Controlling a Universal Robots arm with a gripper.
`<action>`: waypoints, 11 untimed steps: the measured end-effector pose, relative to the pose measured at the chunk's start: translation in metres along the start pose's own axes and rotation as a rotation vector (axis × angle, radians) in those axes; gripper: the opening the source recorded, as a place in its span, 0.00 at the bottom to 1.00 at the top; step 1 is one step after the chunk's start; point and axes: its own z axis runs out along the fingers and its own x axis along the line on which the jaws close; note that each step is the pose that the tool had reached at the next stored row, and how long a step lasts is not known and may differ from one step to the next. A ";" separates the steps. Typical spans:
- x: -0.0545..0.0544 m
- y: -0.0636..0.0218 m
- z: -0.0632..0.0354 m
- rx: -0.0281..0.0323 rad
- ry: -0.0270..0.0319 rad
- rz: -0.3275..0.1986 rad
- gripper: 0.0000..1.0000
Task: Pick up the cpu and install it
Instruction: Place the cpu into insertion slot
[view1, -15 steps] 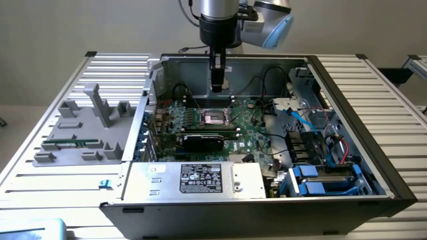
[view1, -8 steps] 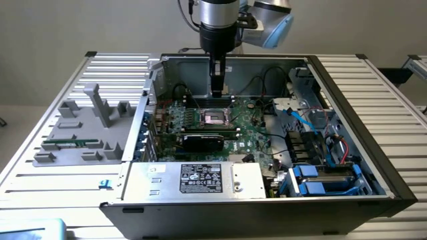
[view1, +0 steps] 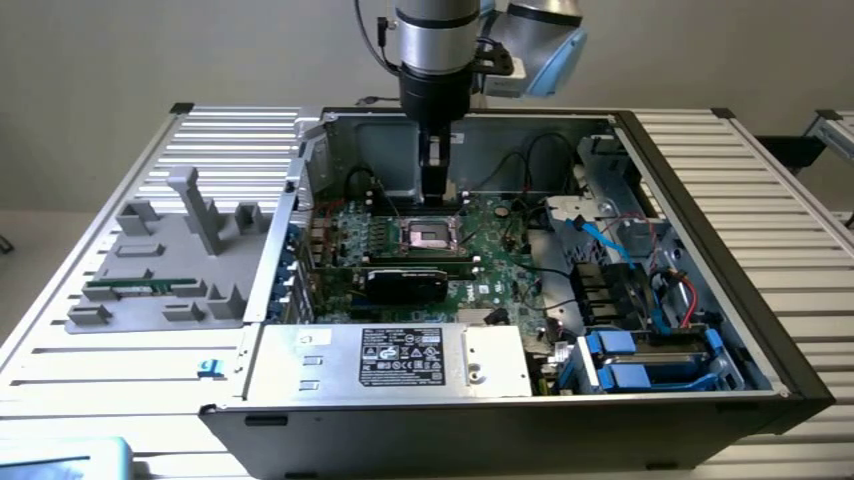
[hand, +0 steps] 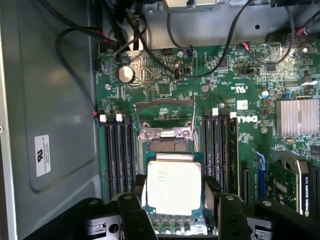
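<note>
Above the open socket (view1: 434, 235), inside the computer case (view1: 694, 200): gripper (view1: 438, 196) clamped on the cpu (hand: 174, 182), fingers (hand: 137, 189) pressed against two opposite edges.

1. The cpu (hand: 173, 187) shows a pale metal lid, smooth, with a soft satin sheen.
2. The motherboard (hand: 165, 85) is glossy green laminate.
3. The computer case (hand: 60, 100) wall is bare grey sheet metal, dull.
4. The heatsink (hand: 297, 117) gleams: finned bright metal.
5. The tabletop (view1: 747, 180) is ribbed pale metal.
</note>
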 end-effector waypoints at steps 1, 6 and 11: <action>0.000 0.0000 0.0018 0.0001 0.0001 0.000 0.55; -0.002 -0.0002 0.0108 0.0000 0.0010 0.001 0.55; -0.003 -0.0010 0.0198 0.0002 0.0018 -0.001 0.55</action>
